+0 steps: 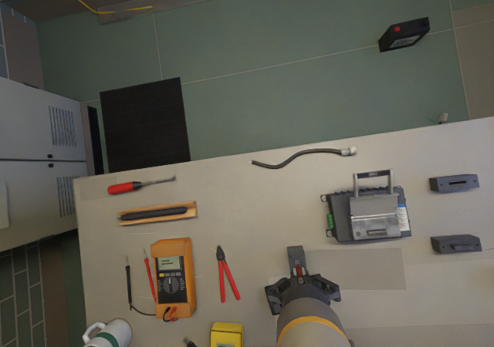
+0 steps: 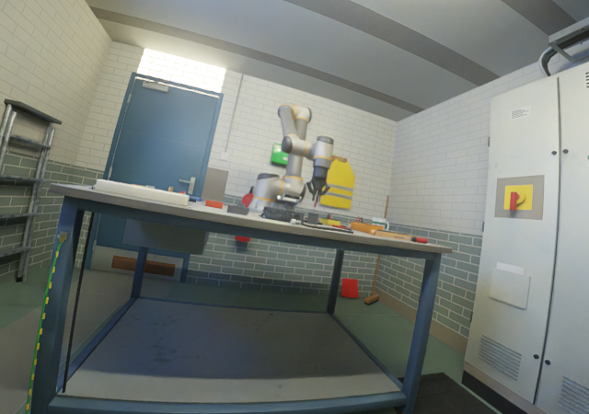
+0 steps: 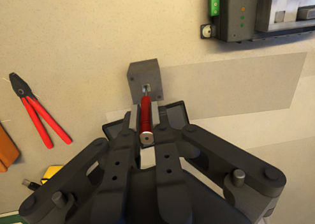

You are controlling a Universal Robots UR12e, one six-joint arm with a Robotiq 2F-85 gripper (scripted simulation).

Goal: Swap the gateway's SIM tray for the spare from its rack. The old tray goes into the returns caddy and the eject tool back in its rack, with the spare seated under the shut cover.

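Observation:
The eject tool [image 3: 146,117] hangs above its small grey rack [image 3: 145,79], its metal pin pointing down at the rack's slot. My gripper [image 3: 145,111] grips the tool by its red handle. The rack [image 1: 295,255] sits on the bench left of and nearer than the gateway [image 1: 367,217]. The gateway's grey cover [image 1: 372,186] stands raised at its far side. Two dark grey holders sit to the right: the farther one [image 1: 454,183] shows a dark slot, the nearer one [image 1: 455,244] a grey piece standing out. I cannot tell which is the caddy.
Behind the bench is green floor with a black mat [image 1: 145,124] and a grey cabinet [image 1: 40,156]. On the bench lie a cable [image 1: 303,156], a screwdriver [image 1: 139,185], a multimeter [image 1: 172,275], red pliers [image 1: 226,273] and a mug [image 1: 107,333].

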